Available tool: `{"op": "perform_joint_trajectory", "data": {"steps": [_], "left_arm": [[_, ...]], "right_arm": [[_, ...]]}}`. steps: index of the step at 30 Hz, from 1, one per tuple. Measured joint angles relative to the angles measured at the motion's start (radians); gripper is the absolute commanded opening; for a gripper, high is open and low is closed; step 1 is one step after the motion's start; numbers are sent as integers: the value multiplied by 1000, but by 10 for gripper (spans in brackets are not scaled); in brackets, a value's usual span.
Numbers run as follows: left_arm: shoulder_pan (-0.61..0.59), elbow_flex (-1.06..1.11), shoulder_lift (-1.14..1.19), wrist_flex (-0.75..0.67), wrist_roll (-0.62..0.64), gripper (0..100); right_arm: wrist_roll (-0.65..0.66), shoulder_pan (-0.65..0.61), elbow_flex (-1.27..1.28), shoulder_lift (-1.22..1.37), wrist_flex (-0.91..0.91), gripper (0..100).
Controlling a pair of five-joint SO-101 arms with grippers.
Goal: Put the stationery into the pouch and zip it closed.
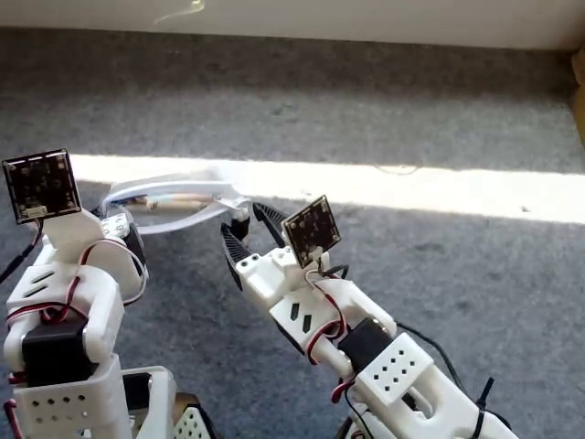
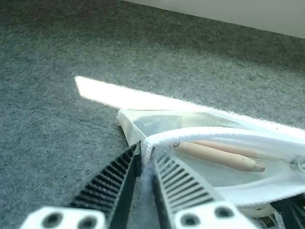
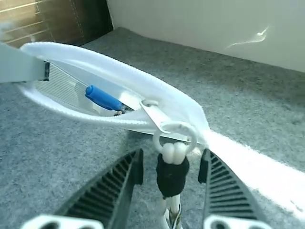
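Note:
A clear pouch (image 1: 174, 199) with a white zipper band is held open above the grey carpet between my two arms. My left gripper (image 2: 145, 153) is shut on the pouch's zipper edge (image 2: 157, 138) at one end. Two wooden pencils (image 2: 219, 155) lie inside the pouch. A blue pen (image 3: 105, 98) is also inside. My right gripper (image 3: 171, 160) stands open at the other end. The zipper's ring pull (image 3: 174, 136) and its black tassel (image 3: 171, 174) sit between the fingers, untouched. In the high view the right gripper (image 1: 240, 219) sits at the pouch's right end.
Grey carpet (image 1: 411, 110) covers the whole work area, crossed by a bright strip of sunlight (image 1: 439, 187). A white wall (image 1: 366, 18) runs along the back. A wooden piece (image 1: 579, 91) shows at the far right edge.

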Motion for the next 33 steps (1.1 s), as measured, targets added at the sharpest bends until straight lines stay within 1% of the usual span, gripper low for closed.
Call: {"op": "perform_joint_trajectory", "data": {"steps": [4, 11, 14, 22, 29, 31, 33], "left_arm": [[0, 0, 0, 0, 0, 7], [0, 0, 0, 0, 0, 7], [0, 0, 0, 0, 0, 7], [0, 0, 0, 0, 0, 7], [0, 0, 0, 0, 0, 7], [0, 0, 0, 0, 0, 7], [0, 0, 0, 0, 0, 7]], "right_arm": [[0, 6, 0, 17, -3, 178], [0, 31, 0, 169, -25, 177], [0, 31, 0, 169, -55, 177], [0, 31, 0, 95, -63, 177], [0, 31, 0, 126, -66, 176], [0, 31, 0, 143, -66, 160], [0, 31, 0, 144, -66, 112]]}}
